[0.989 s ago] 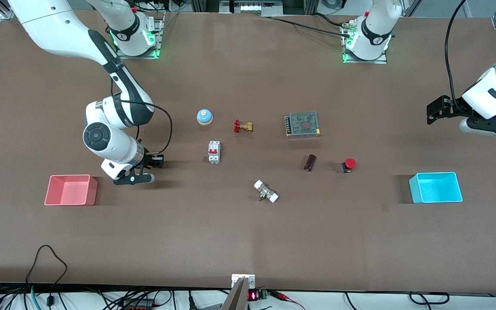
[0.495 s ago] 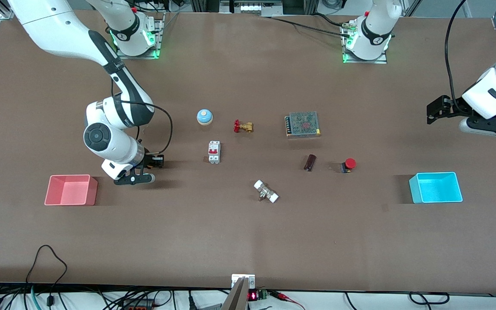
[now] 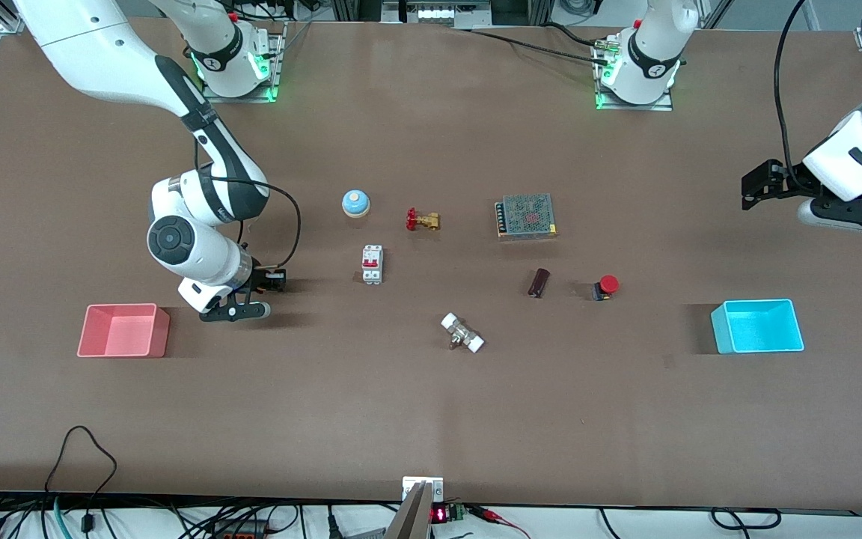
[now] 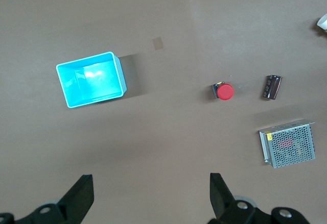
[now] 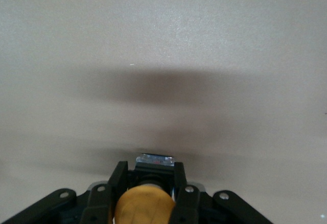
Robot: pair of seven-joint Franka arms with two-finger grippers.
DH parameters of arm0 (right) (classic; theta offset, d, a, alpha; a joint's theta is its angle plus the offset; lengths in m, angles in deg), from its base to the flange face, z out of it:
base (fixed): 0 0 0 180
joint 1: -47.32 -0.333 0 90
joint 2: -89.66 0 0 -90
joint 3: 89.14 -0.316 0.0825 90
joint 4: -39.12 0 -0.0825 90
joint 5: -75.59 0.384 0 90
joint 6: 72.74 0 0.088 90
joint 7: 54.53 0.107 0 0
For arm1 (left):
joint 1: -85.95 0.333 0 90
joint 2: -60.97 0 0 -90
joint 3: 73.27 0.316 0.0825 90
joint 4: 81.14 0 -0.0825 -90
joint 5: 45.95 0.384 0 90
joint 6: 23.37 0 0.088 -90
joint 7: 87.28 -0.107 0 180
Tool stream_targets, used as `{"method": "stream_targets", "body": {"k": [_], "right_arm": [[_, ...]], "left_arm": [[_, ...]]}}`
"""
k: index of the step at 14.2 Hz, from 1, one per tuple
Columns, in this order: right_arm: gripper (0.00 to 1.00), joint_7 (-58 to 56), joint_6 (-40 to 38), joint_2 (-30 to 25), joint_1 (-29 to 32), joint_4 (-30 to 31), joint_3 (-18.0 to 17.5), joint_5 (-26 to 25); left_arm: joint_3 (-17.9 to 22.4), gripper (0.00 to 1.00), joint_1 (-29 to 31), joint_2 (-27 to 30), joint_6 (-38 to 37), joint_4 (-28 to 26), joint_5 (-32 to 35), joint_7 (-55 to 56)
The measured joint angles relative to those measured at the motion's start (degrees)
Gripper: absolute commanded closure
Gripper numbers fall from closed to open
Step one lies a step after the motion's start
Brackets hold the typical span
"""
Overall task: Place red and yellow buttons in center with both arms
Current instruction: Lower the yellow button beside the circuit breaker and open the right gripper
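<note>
The right claw [image 5: 145, 196] grips the small, rigid yellow button [image 5: 143, 206] by its body just above the counter [image 3: 431, 419] beside the pink bin [image 3: 123, 330], while the left claw [image 4: 150, 196] hovers, jaws apart, high above the table, far from the light red button [image 3: 605, 287].

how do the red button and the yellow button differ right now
The red button lies free on the table between the dark cylinder and the cyan bin; the yellow button is clamped in the right gripper, near the pink bin. Caps differ: red versus yellow-orange. The open left gripper is clear of both.
</note>
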State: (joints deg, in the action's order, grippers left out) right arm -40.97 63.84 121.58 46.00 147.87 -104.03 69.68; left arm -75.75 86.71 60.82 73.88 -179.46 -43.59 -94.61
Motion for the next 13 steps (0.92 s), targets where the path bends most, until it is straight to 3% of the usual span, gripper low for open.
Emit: {"method": "stream_targets", "body": {"k": [2,3,4,7,10,11,13], "right_arm": [[0.71,0.0,0.07,0.02,0.01,-0.03,0.0,0.0],[0.63,0.0,0.07,0.02,0.01,-0.03,0.0,0.0],[0.48,0.01,0.07,0.02,0.01,-0.03,0.0,0.0],[0.21,0.03,0.13,0.24,0.01,-0.03,0.0,0.0],[0.1,0.04,0.59,0.72,0.01,-0.03,0.01,0.0],[0.0,0.04,0.71,0.75,0.01,-0.03,0.01,0.0],[0.0,0.05,1.18,0.71,0.1,-0.22,0.02,0.0]], "left_arm": [[0.0,0.0,0.0,0.0,-0.04,0.57,0.0,0.12],[-0.01,0.0,0.0,0.0,-0.04,0.9,0.0,0.17],[-0.02,0.0,0.0,-0.01,-0.05,1.1,0.0,0.19],[-0.06,0.0,-0.01,-0.03,-0.07,1.19,0.0,0.23],[-0.16,0.0,-0.02,-0.04,-0.21,1.19,0.0,0.25],[-0.27,0.0,-0.03,-0.04,-0.32,1.19,0.0,0.25],[-0.83,0.0,-0.04,-0.04,-0.39,1.22,0.0,0.26]]}}
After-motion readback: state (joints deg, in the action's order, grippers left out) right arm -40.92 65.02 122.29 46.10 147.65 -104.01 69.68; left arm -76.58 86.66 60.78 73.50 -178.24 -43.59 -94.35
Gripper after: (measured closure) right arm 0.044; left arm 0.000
